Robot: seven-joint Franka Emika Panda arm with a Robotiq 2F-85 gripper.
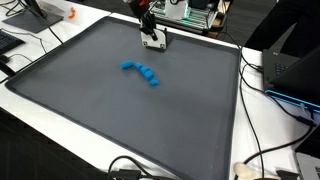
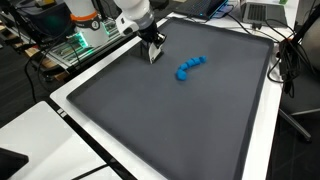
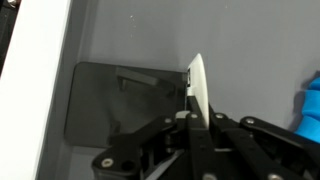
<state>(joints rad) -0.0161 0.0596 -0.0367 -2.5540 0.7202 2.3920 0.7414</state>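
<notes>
We have two cameras outside the robot, both raised and tilted down at the grey mat (image 1: pixel 90 120), far enough back to take in nearly all of it. In an exterior view the gripper (image 1: pixel 153 43) stands at the mat's far edge, top centre. In an exterior view from another side, the gripper (image 2: pixel 153 55) stands upper left. Both share the mat and the blue piece (image 1: pixel 141 72). Our wrist view rides just behind the fingers, close above the mat, with the white card (image 3: pixel 198 90) mid-frame and the blue piece (image 3: pixel 310 105) at its right edge.
</notes>
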